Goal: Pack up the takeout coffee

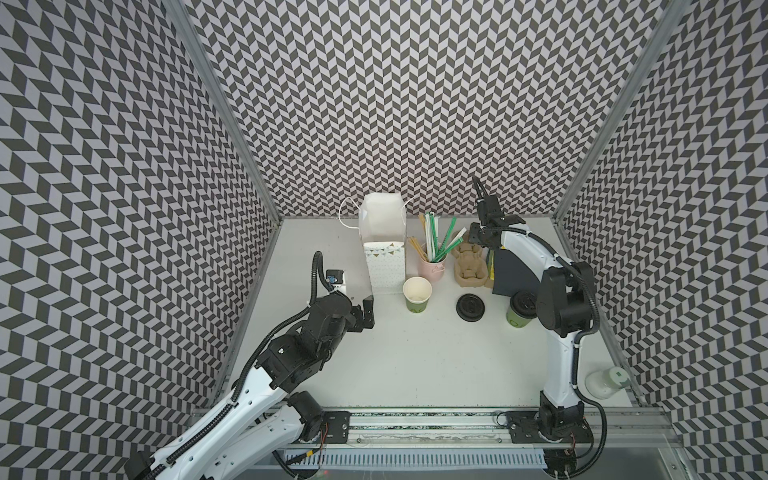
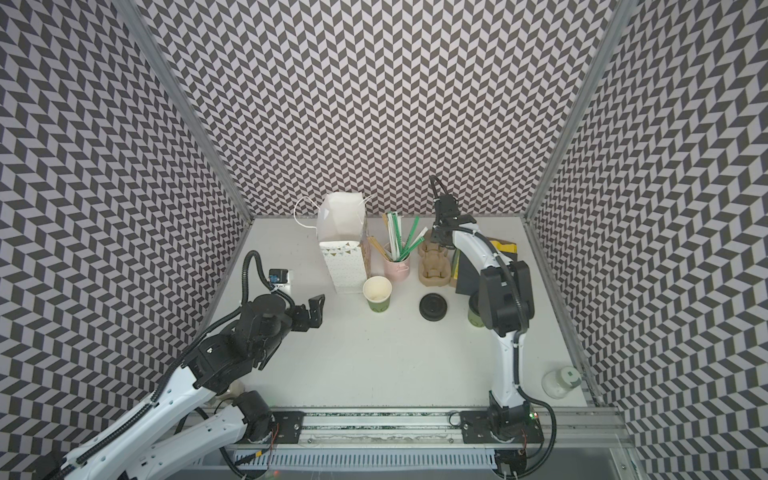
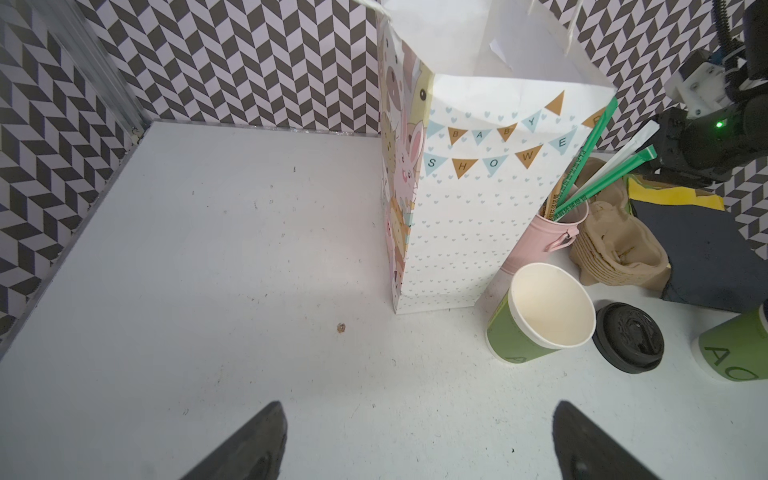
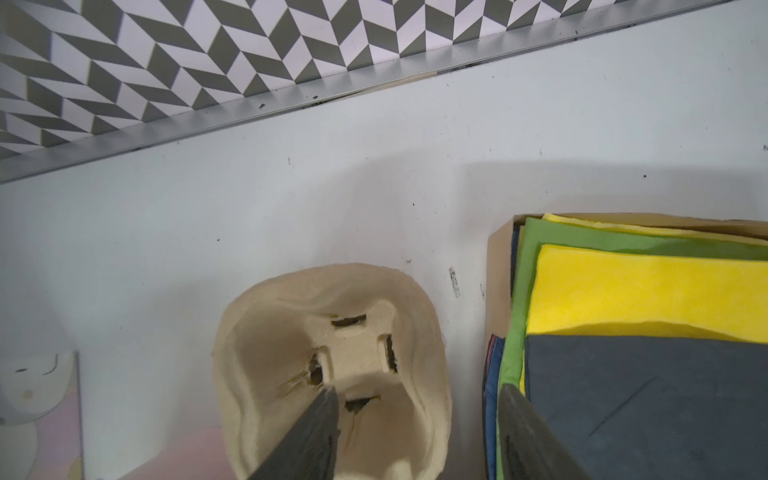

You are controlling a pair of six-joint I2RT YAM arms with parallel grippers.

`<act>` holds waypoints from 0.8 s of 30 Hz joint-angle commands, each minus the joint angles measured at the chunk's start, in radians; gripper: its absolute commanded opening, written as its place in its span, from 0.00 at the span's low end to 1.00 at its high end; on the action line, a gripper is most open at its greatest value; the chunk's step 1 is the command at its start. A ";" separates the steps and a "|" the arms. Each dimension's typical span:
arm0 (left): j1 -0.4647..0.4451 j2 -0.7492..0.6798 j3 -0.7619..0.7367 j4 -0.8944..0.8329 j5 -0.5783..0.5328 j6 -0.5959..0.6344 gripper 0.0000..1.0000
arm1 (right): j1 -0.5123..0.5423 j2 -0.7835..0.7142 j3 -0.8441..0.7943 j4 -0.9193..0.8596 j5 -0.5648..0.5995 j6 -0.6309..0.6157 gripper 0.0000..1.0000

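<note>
the takeout coffee (image 1: pixel 520 312), a green cup wearing a black lid, stands on the white surface (image 1: pixel 415 361) well to the right of the gift bag (image 1: pixel 384 257) in both top views, partly hidden behind the right arm's dark elbow; only its green side shows at the edge of the left wrist view (image 3: pixel 733 353). using the bag as the landmark: an open green cup (image 1: pixel 417 295) sits just beside its front right corner, a pink cup of straws (image 1: pixel 432 259) stands just beside its right side, a pulp cup carrier (image 1: pixel 469 266) lies further right, and a loose black lid (image 1: pixel 470 307) rests between the open cup and the lidded one. a box of coloured cloths (image 4: pixel 640 316) lies just beyond the carrier. the left tool (image 3: pixel 419 444) hovers near the bag's front left, spread wide and empty. the right tool (image 4: pixel 419 432) is held up above the carrier; a gap stands between the fingers, and they do not pinch the carrier wall.
</note>
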 commanded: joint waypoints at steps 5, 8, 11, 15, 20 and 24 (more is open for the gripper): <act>0.014 0.000 -0.005 0.010 0.008 0.003 1.00 | -0.005 0.056 0.025 0.032 -0.018 -0.035 0.55; 0.016 0.001 -0.005 0.011 0.007 0.004 1.00 | -0.005 0.060 0.025 0.042 -0.026 -0.040 0.52; 0.019 0.004 -0.005 0.012 0.009 0.005 1.00 | -0.005 0.063 0.030 0.052 -0.026 -0.046 0.50; 0.023 0.007 -0.005 0.013 0.015 0.006 1.00 | -0.005 0.073 0.038 0.058 -0.011 -0.056 0.47; 0.030 0.008 -0.006 0.016 0.022 0.009 1.00 | -0.004 0.083 0.049 0.056 0.007 -0.061 0.44; 0.036 0.014 -0.007 0.017 0.028 0.011 1.00 | -0.004 0.092 0.063 0.051 -0.002 -0.063 0.41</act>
